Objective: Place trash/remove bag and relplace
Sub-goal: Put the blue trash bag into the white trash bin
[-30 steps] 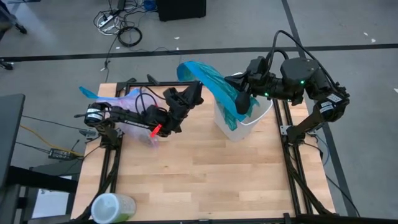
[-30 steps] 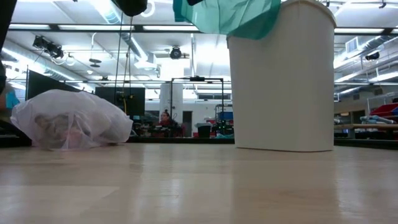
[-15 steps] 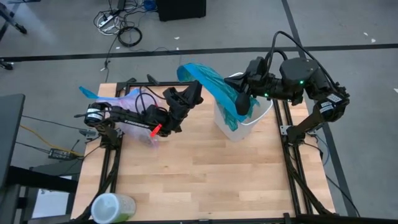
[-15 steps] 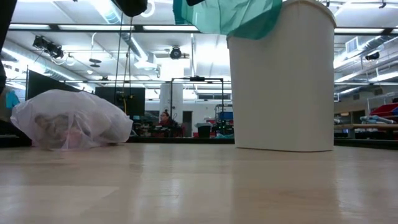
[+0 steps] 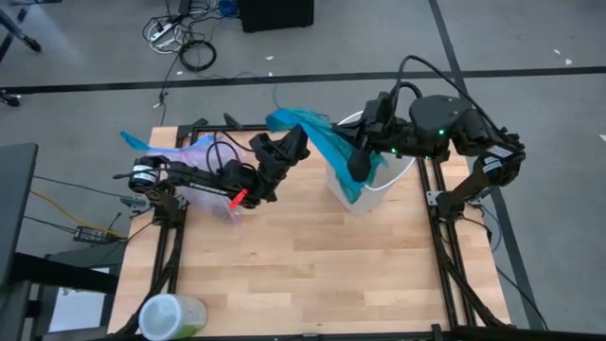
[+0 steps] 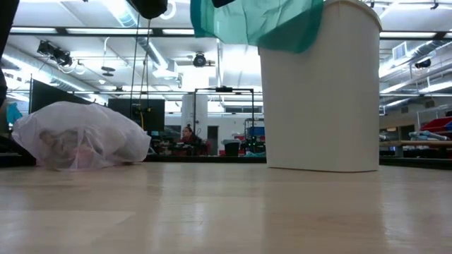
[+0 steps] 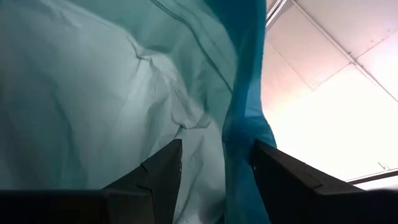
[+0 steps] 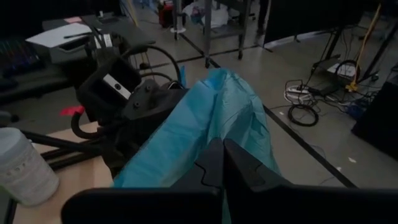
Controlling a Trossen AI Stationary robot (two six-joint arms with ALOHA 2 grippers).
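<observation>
A translucent teal bag (image 5: 317, 137) stretches from the white bin (image 5: 383, 189) at the far right toward my left gripper (image 5: 295, 140). My right gripper (image 5: 360, 163) is shut on it above the bin. My left gripper points up at the bag, open; a folded teal edge (image 7: 244, 130) hangs between its fingers, and I cannot tell whether it touches them. The pale pink bag (image 6: 81, 135), filled, rests by its underside on the table at the far left, below my left arm. Scraps of trash (image 6: 62, 144) show through it. My right gripper pinches bunched teal plastic (image 8: 219, 134) between its two shut fingers, coming roughly level from the table's right. One layer or several, I cannot tell. One part of the bag hangs at the bin's rim (image 6: 282, 32); the other reaches out toward my left gripper.
A pale cylindrical container with a whitish lid (image 5: 170, 315) stands at the table's near left corner. The wooden tabletop (image 5: 312, 265) between the bin and the near edge is bare. Cables lie on the floor beyond the far edge.
My right gripper has shifted a little toward the table's left with the teal bag. The bag's free end has sunk and come nearer my left gripper. The pink bag and the bin have stayed where they were.
</observation>
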